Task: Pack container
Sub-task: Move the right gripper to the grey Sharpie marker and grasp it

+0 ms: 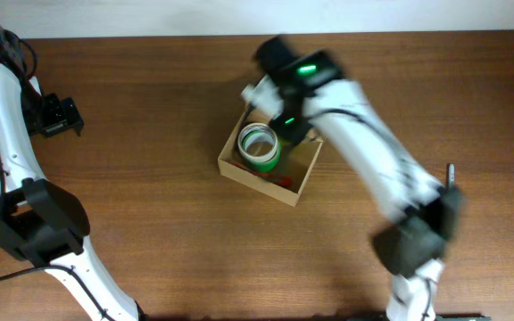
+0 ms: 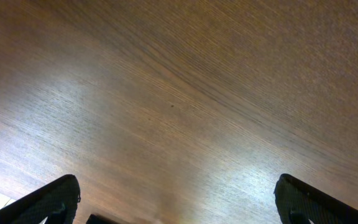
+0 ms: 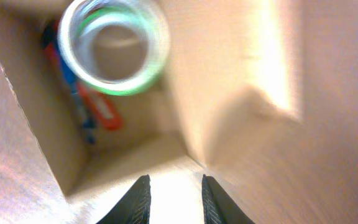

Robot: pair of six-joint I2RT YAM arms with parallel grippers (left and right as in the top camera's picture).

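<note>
The container [image 1: 303, 183], a small tan cardboard box, stands open at the middle of the table. Inside lies a tape roll [image 1: 260, 148] with a green rim, beside a red and blue item [image 1: 280, 181]. My right gripper [image 1: 286, 114] hangs over the box's far side. In the right wrist view its fingers [image 3: 176, 199] are parted over a bright patch of the table and hold nothing, with the tape roll [image 3: 114, 89], the red item [image 3: 102, 113], the box wall [image 3: 36, 124] and the flap lid [image 3: 278, 143] ahead. My left gripper [image 1: 61, 114] is open and empty over bare wood [image 2: 179, 202].
The brown wooden table [image 1: 150, 196] surrounds the box. The left arm's base stands at the front left and the right arm's base at the front right. The table's far edge runs along the top of the overhead view.
</note>
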